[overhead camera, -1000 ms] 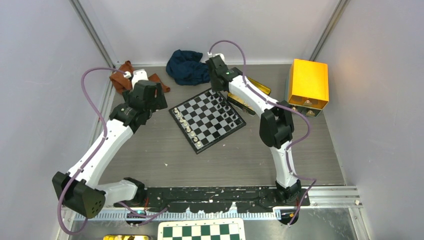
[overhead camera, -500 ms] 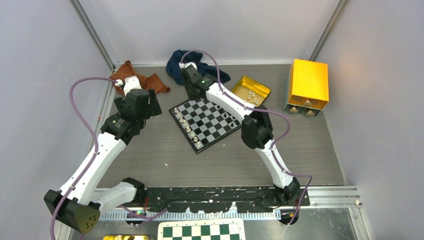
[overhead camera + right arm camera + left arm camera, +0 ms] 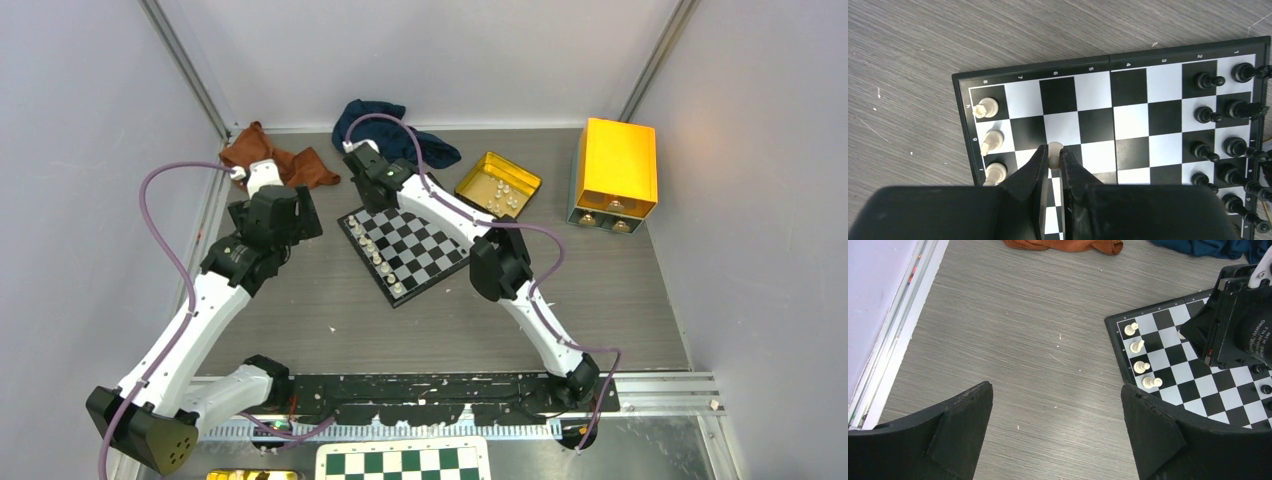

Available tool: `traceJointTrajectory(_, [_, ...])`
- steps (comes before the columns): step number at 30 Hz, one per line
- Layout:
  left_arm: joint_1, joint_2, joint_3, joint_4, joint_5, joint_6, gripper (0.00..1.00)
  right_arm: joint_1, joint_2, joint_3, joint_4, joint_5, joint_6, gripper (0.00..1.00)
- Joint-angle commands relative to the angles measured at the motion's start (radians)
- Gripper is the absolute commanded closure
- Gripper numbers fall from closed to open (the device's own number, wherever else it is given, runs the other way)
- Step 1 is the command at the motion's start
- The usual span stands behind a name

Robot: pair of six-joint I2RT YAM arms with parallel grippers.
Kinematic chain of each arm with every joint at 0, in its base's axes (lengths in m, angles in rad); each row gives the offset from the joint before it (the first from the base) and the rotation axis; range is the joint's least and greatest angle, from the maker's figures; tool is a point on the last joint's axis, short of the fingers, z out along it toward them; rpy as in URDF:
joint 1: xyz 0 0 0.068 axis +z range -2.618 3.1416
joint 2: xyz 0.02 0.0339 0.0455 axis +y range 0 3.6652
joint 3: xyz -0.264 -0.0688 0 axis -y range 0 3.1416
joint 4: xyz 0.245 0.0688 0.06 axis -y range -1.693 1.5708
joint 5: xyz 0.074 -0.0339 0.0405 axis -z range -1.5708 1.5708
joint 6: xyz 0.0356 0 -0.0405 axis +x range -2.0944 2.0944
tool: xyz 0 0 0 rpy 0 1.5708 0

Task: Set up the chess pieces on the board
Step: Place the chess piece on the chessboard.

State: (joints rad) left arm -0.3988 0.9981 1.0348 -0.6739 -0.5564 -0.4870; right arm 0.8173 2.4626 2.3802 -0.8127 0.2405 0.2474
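Note:
The board (image 3: 432, 262) lies turned at an angle in the middle of the table. Cream-white chess pieces (image 3: 374, 252) line its left edge. My right gripper (image 3: 1053, 150) is shut on a small white piece (image 3: 1054, 148), held over the squares just inside that row of white pieces (image 3: 993, 140). Black pieces (image 3: 1219, 134) fill the opposite edge. In the top view my right gripper (image 3: 366, 203) hangs over the board's far-left corner. My left gripper (image 3: 1057, 390) is open over bare table left of the board (image 3: 1173, 362), near several white pieces (image 3: 1141, 366).
A gold tin (image 3: 497, 183) with loose pieces sits behind the board's right side. A yellow box (image 3: 615, 168) stands at the far right. A blue cloth (image 3: 440, 150) and an orange-brown cloth (image 3: 290, 160) lie at the back. A green-and-white checkered sheet (image 3: 405, 462) lies below the arm bases.
My right arm has swung left from the board's far right edge to its far-left corner, still shut. My left arm has drawn back a little to the left.

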Motion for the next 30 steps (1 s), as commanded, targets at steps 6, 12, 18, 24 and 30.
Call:
traceJointTrajectory(6, [-0.018,-0.023,-0.01,0.034,-0.014,0.021,0.0,0.024,0.037,0.066,-0.038,-0.005,0.026,0.97])
traceJointTrajectory(12, [-0.029,-0.018,-0.018,0.04,-0.018,0.03,0.0,0.026,0.061,0.074,-0.043,-0.006,0.029,0.92])
traceJointTrajectory(18, [-0.035,-0.01,-0.023,0.046,-0.02,0.033,0.0,0.026,0.068,0.071,-0.042,-0.008,0.03,0.9])
traceJointTrajectory(24, [-0.035,-0.004,-0.026,0.048,-0.019,0.034,0.0,0.026,0.063,0.066,-0.034,-0.015,0.027,0.8])
traceJointTrajectory(30, [-0.035,0.006,-0.019,0.048,-0.02,0.038,0.0,0.024,0.059,0.069,-0.023,-0.03,0.018,0.68])
